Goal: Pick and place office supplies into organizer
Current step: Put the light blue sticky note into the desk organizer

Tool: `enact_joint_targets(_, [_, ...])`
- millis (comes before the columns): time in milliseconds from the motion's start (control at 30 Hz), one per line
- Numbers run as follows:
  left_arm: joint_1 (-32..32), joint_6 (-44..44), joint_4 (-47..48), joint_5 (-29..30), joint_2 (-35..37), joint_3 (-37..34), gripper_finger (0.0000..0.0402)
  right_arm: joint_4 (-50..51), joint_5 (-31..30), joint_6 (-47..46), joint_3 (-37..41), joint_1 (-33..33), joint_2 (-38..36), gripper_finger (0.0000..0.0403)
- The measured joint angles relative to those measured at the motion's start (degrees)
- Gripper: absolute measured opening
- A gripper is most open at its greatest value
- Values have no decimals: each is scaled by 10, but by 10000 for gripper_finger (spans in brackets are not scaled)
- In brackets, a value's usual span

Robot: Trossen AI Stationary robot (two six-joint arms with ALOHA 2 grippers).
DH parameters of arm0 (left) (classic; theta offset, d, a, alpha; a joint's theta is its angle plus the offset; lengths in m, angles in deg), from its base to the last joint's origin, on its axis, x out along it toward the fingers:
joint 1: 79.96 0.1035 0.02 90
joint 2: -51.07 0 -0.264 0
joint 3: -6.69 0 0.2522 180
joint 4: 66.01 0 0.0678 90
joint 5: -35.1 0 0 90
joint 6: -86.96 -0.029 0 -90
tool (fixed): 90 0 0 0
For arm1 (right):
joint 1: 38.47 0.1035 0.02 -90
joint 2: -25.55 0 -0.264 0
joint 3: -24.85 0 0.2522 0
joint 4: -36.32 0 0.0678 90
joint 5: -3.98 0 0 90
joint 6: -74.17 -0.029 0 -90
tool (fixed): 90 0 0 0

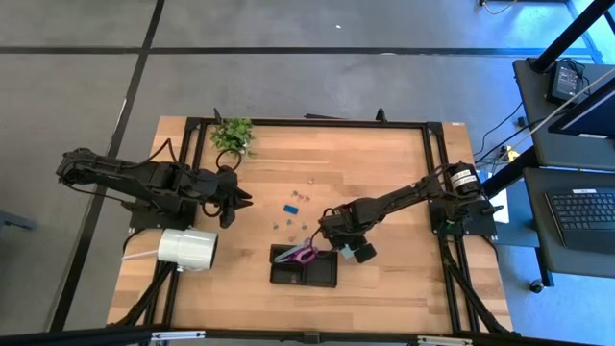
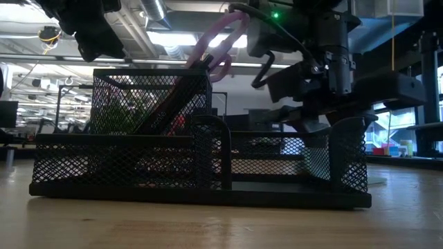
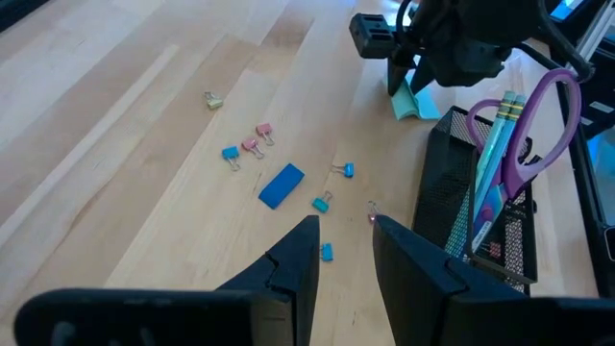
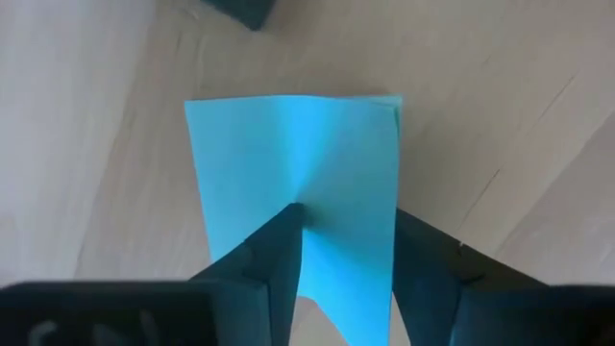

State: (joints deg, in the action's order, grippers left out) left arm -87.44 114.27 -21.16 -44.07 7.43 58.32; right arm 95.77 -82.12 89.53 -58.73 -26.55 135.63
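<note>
Just beside the organizer [image 1: 304, 270], the right hand [image 4: 346, 255] pinches a sticky-note pad [image 4: 298, 173] that looks light and bendy, probably safest gripped mid-edge.

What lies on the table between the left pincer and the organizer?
In the left wrist view, small blue and pink clips and a blue block lie on bare wood between the left pincer and the organizer.
</note>
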Motion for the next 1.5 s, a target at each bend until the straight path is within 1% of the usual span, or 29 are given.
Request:
enact_joint_targets(167, [0,0,0,0,0,0,95,6,3,-2,-1,0,0,141])
enact_joint_targets(367, [0,0,0,0,0,0,95,6,4,-31,-1,0,-1,141])
enact_joint_targets(767, [0,0,0,0,0,0,95,27,6,-31,-4,0,-2,142])
enact_joint_targets(967, [0,0,0,0,0,0,95,62,6,-30,-41,0,-3,141])
enact_joint_targets(1100, [0,0,0,0,0,0,95,61,7,-29,-60,0,-3,141])
enact_joint_targets(1500, [0,0,0,0,0,0,95,45,7,-27,-38,0,-3,127])
